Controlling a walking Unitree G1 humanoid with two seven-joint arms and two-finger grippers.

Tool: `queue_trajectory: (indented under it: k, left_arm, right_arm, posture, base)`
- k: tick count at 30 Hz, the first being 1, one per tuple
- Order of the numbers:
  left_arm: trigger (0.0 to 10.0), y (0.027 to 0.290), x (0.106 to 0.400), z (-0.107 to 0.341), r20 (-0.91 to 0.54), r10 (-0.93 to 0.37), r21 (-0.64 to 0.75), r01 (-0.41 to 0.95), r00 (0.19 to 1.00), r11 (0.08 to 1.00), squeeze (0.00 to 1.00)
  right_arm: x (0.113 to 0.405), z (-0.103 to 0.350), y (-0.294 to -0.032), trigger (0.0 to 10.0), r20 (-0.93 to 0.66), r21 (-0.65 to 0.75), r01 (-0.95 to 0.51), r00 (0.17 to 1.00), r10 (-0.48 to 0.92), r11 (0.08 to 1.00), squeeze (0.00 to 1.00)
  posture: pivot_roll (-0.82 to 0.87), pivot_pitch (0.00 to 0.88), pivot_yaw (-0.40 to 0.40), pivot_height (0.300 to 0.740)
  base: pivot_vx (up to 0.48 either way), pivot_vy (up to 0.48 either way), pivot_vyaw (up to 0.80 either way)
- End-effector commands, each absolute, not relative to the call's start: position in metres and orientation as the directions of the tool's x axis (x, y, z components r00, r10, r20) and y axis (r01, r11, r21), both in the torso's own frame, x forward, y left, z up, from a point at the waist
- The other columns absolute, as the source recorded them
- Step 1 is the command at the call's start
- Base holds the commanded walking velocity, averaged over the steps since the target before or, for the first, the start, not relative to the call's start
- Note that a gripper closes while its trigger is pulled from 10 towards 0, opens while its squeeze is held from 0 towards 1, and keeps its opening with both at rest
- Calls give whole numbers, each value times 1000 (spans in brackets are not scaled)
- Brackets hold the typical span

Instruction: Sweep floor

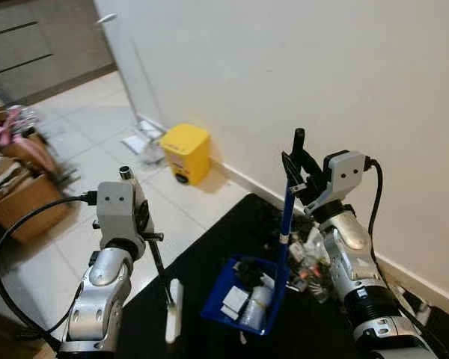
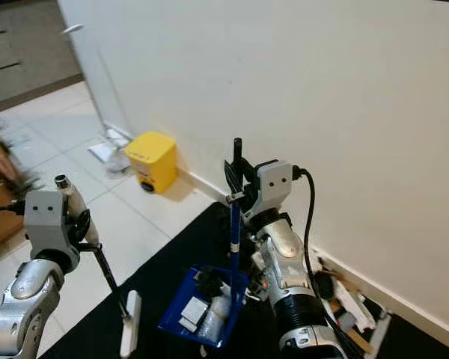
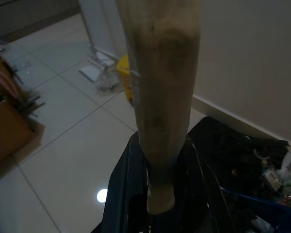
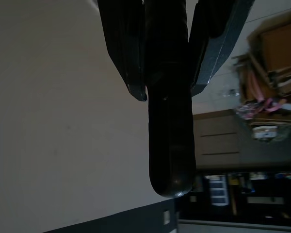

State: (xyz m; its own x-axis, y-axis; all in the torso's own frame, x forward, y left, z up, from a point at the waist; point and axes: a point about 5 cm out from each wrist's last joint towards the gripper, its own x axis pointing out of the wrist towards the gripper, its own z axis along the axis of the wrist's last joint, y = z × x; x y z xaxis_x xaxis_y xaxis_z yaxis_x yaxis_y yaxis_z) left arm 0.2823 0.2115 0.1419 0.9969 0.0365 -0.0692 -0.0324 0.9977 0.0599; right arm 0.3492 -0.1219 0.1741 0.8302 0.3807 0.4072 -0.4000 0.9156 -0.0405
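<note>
Right gripper (image 1: 298, 166) jaws clamped on 1 slim blue dustpan handle (image 1: 286, 217) above 1 litter-filled plastic dustpan (image 1: 248, 295) on black mat (image 1: 232, 224); left gripper (image 3: 157, 194) jaws gripping 1 pale rounded broom handle (image 3: 160, 97).

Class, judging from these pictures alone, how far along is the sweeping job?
Partly done: the blue dustpan already holds litter. In hand: the right gripper grips the dustpan's upright handle, and the left gripper holds the broom. Left: debris still lies on the black mat by the wall.
</note>
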Motion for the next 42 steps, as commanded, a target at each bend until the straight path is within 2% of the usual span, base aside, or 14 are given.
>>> queue_trajectory:
  k: [1, 31, 38, 42]
  left_arm:
    - [10000, 212, 282, 142, -59, 48, 64, -44, 997, 997, 0]
    - [10000, 213, 282, 144, -54, 50, 67, -46, 997, 997, 0]
    - [10000, 211, 289, 169, 15, 9, 78, -10, 1000, 997, 0]
    - [10000, 197, 286, 184, 53, -73, 79, 68, 996, 995, 0]
  right_arm:
    - [349, 184, -120, 10000, 452, -47, -403, 807, 380, 914, 0]
    - [349, 184, -121, 10000, 450, -51, -400, 809, 379, 915, 0]
    - [352, 188, -128, 10000, 459, -52, -382, 812, 362, 923, 0]
    - [351, 187, -130, 10000, 457, -55, -374, 815, 356, 926, 0]
  posture:
    - [131, 77, 20, 740]
    - [132, 85, 21, 740]
    - [134, 86, 25, 740]
    - [135, 89, 26, 740]
  base:
    - [0, 0, 769]
    - [0, 0, 769]
    - [0, 0, 759]
    - [0, 0, 756]
